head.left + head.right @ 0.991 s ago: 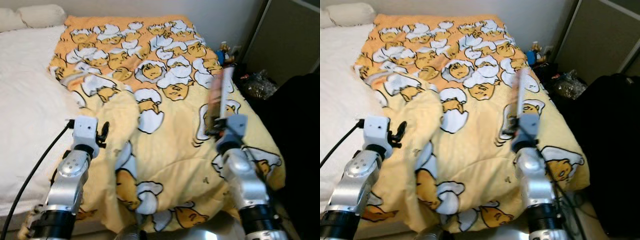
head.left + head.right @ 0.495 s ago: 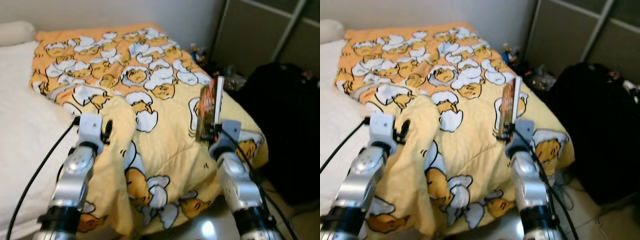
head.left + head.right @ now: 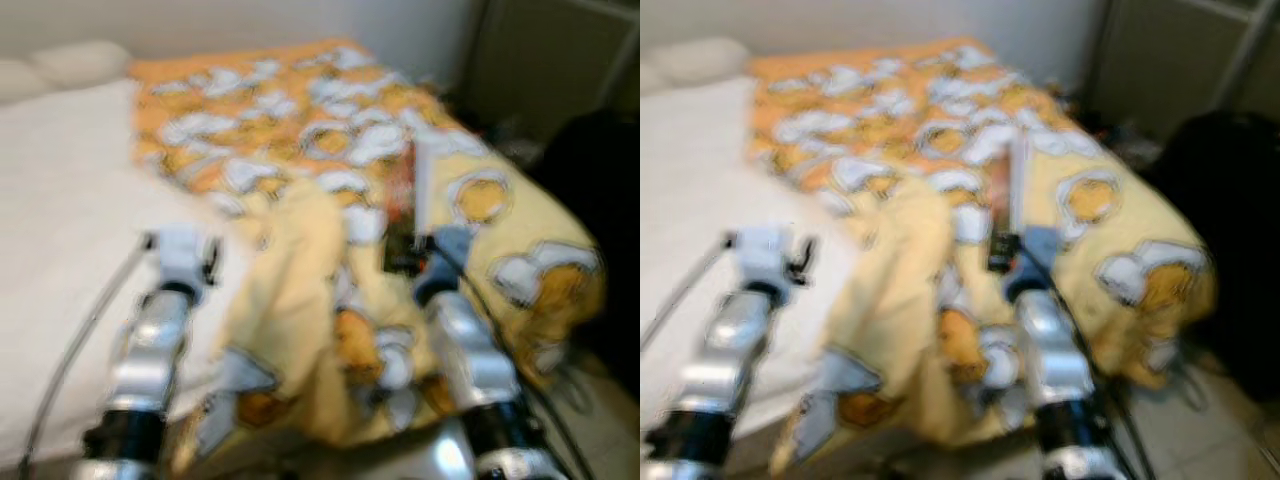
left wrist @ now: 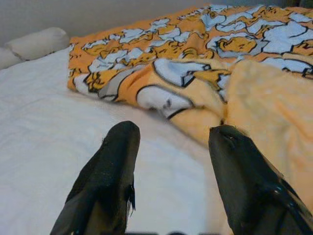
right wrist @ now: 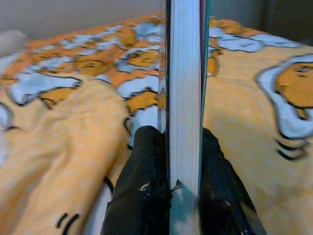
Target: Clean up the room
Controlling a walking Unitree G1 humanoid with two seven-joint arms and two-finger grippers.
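Observation:
My right gripper (image 5: pixel 183 161) is shut on a thin book (image 5: pixel 184 98), held upright on its edge above the yellow duvet (image 3: pixel 500 215) with the egg-chick print. In the head views the book (image 3: pixel 412 195) stands up from the right gripper (image 3: pixel 410 262) over the middle of the bed. My left gripper (image 4: pixel 171 161) is open and holds nothing. It hovers over the white sheet (image 4: pixel 58 132), beside the bunched edge of the duvet (image 4: pixel 195 93). The head views are blurred.
A white pillow (image 3: pixel 75 60) lies at the head of the bed. A dark bag or chair (image 3: pixel 1230 210) stands to the right of the bed, with a dark wardrobe door (image 3: pixel 540 60) behind it. A black cable (image 3: pixel 80 340) runs along my left arm.
The camera has swung, so the bed now sits further right in view and more white sheet shows. The book stays in the right gripper. The left gripper stays open.

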